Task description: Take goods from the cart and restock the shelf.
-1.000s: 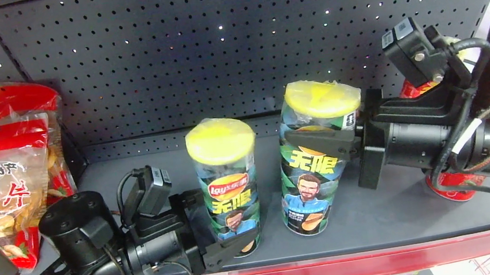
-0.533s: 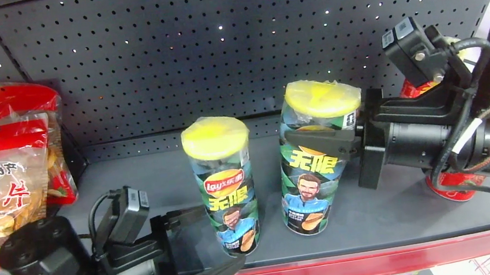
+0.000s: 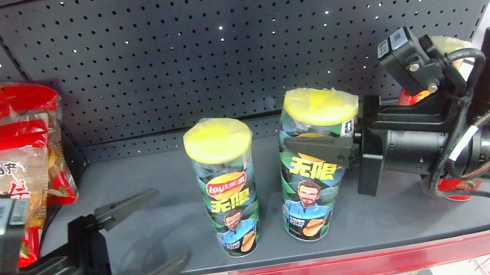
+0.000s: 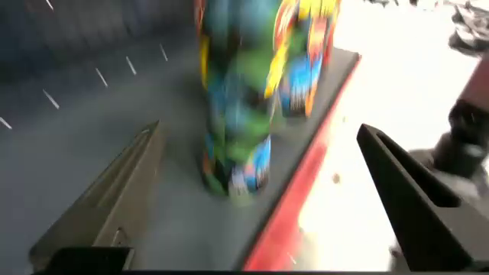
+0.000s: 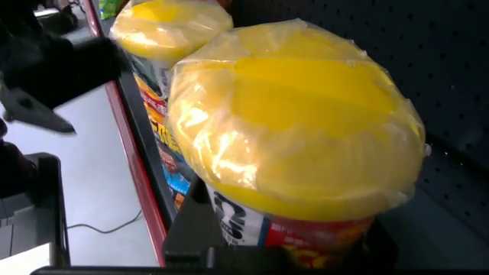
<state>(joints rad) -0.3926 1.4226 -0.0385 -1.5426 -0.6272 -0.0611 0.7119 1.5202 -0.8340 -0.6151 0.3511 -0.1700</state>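
On the shelf board (image 3: 147, 177), toward its front edge: left can (image 3: 225, 186) and right can (image 3: 318, 161), upright, side by side, near but apart. Behind both, the pegboard wall (image 3: 214, 43). At the far left, snack bags (image 3: 0, 163), one before another. Around the right can's upper part, the right gripper (image 3: 320, 140) (its arm off to the right). Behind that arm, a third can (image 3: 454, 186), mostly hidden. Before the shelf's front-left edge, the left gripper (image 3: 171, 225), left of the left can and apart from it.

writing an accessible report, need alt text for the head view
Two yellow-lidded chip cans stand on a dark shelf: the right hand grips the right can, the left hand hangs open, clear of the left can, by the shelf's red front edge. Red snack bags stand far left.
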